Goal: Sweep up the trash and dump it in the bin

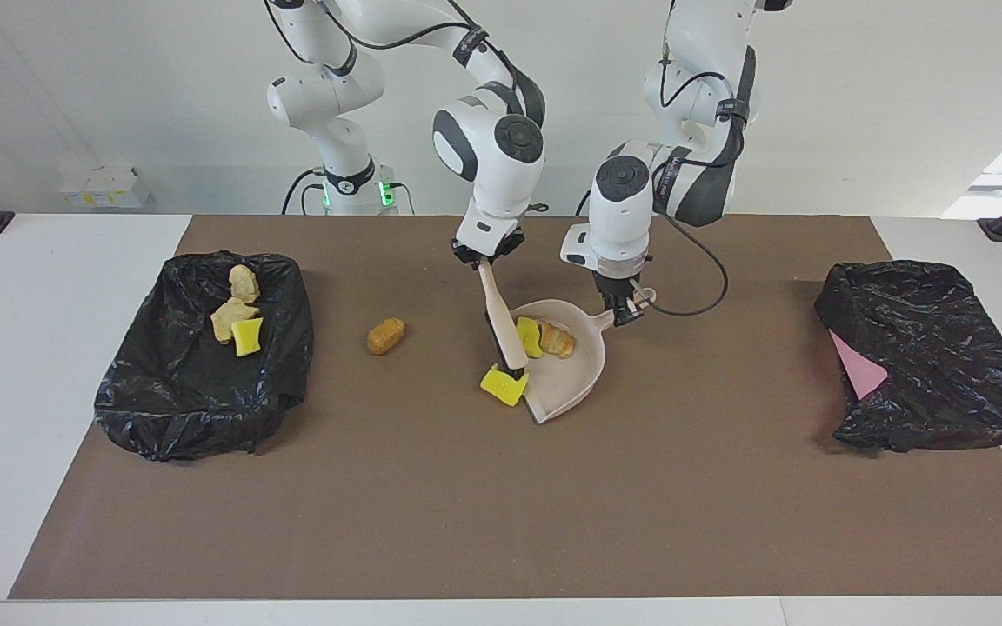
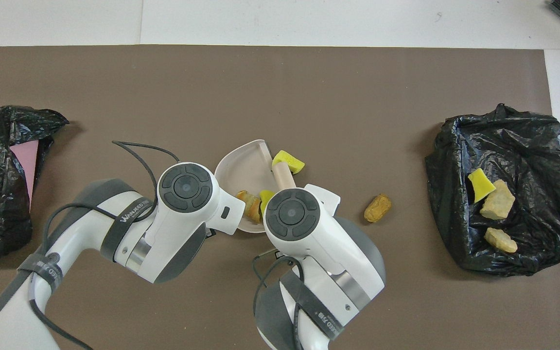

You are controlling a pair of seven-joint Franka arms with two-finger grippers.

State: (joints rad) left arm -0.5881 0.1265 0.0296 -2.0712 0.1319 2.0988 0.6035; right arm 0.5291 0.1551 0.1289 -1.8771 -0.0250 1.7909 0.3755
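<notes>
Facing view — right arm (image 1: 494, 152) bent, brush (image 1: 501, 320) slanting into dustpan (image 1: 566, 369).

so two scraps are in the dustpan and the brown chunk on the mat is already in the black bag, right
Not quite. Two scraps do lie in the dustpan, but the brown chunk is on the mat between the dustpan and the black bag, not in it. The facing view shows this.

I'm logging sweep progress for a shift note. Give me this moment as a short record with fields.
left hand: shut on the dustpan handle
right hand: shut on the brush handle
in dustpan: one yellow sponge piece, one bread chunk
at dustpan lip: second yellow sponge piece, by the brush head
loose on mat: brown chunk
in black bin bag: three scraps
</notes>
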